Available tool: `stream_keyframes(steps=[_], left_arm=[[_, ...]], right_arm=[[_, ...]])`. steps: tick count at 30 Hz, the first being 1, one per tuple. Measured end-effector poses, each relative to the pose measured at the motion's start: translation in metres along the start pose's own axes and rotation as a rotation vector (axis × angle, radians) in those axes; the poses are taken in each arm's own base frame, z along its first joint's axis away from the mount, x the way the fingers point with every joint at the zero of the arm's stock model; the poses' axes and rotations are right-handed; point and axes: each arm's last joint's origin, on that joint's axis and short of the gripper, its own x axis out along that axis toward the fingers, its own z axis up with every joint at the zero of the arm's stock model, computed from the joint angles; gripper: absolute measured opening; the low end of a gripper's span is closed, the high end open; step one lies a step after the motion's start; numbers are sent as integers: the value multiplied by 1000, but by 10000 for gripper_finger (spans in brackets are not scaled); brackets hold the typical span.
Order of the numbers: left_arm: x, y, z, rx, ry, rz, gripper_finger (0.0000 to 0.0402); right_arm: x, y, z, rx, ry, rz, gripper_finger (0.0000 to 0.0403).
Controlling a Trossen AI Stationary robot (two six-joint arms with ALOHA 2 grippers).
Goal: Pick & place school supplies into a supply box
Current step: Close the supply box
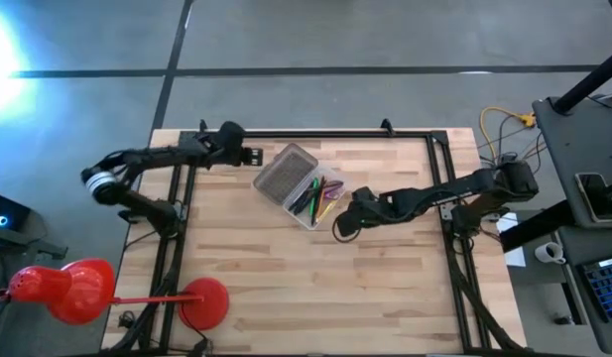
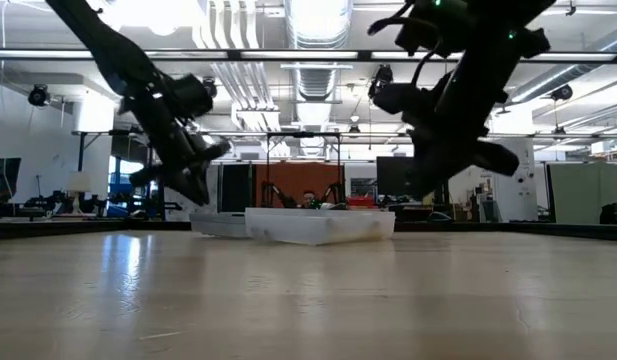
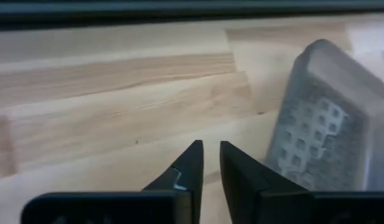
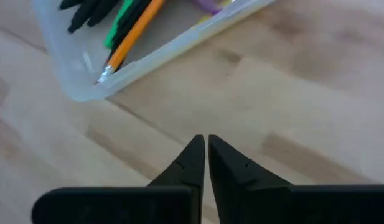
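The supply box lies open in the far middle of the table. Its grey dimpled lid (image 1: 284,169) (image 3: 322,137) lies flat beside its clear tray (image 1: 330,210) (image 4: 86,68). The school supplies rest in the tray: black pens (image 4: 92,12), a green one (image 4: 120,25), an orange pencil (image 4: 132,40) and purple-handled scissors. My left gripper (image 1: 251,156) (image 3: 210,144) hovers over bare wood just left of the lid, with a narrow gap between its fingertips and nothing in it. My right gripper (image 1: 340,228) (image 4: 205,138) is shut and empty over the wood, near the tray's near corner.
A black rail frame (image 1: 315,132) runs along the table's far edge and down both sides. Red objects (image 1: 67,288) and a red disc (image 1: 204,300) sit at the near left corner. Cables (image 1: 504,124) lie beyond the far right. Bare wood (image 1: 315,288) fills the near half.
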Motion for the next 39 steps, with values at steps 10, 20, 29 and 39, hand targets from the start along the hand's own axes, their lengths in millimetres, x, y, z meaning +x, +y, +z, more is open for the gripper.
stream_keyframes(steps=[10,20,29,39], left_arm=[[53,-9,17,55,214,41,17],[71,-15,25,131,317,7,17],[68,-36,29,130,406,-274,17],[21,-101,50,229,309,-504,17]], right_arm=[[36,-4,7,51,46,-29,12],[57,-8,22,64,11,-36,12],[63,-17,40,70,-7,-48,12],[63,-17,41,32,4,-38,12]])
